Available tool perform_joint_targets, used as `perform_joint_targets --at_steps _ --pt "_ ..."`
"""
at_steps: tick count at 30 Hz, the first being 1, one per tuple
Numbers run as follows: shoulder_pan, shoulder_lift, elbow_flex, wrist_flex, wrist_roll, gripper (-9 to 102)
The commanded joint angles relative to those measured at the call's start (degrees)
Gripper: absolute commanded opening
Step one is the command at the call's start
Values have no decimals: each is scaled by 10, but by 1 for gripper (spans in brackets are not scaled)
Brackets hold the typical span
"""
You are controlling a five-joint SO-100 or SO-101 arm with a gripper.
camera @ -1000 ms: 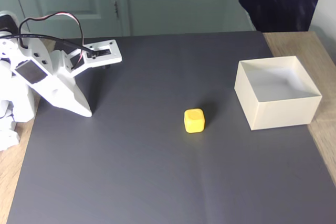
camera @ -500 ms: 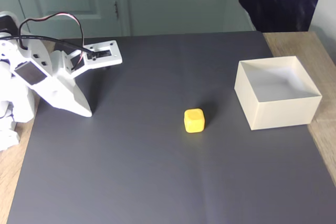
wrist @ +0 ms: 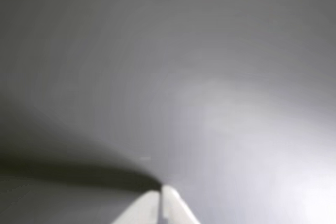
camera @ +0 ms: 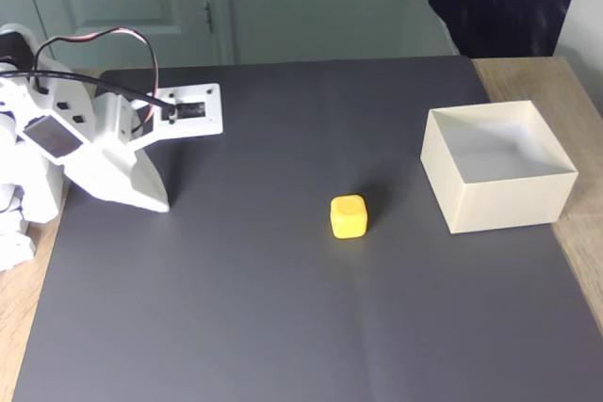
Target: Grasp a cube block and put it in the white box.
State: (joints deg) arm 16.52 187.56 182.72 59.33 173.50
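A small yellow cube block [camera: 349, 217] sits alone near the middle of the dark grey mat. The cream-white box [camera: 509, 202] stands open-topped to its right, with nothing visible inside. My white gripper [camera: 158, 202] rests at the mat's left side, tip pointing down at the mat, well left of the cube. In the wrist view the gripper [wrist: 160, 192] comes in from the bottom edge with its two fingers pressed together, holding nothing, above bare mat.
The dark grey mat [camera: 283, 327] covers most of a wooden table [camera: 575, 233], which shows at the right and left edges. The arm's base [camera: 24, 185] and its cables stand at the far left. A door and a dark cloth are behind.
The arm's wrist has shifted slightly right and turned, so its flat plate faces up more. Cube and box have not moved.
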Motion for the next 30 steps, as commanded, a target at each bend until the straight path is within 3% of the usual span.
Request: perform_joint_targets --at_steps 1,7,16,25,30 --pt "1 4 -4 -35 9 0" --pt "-4 -44 -53 -57 17 0" --pt "11 -490 -357 -222 27 0" --pt "47 -756 -619 -236 43 0" --pt "66 -801 -660 -246 44 12"
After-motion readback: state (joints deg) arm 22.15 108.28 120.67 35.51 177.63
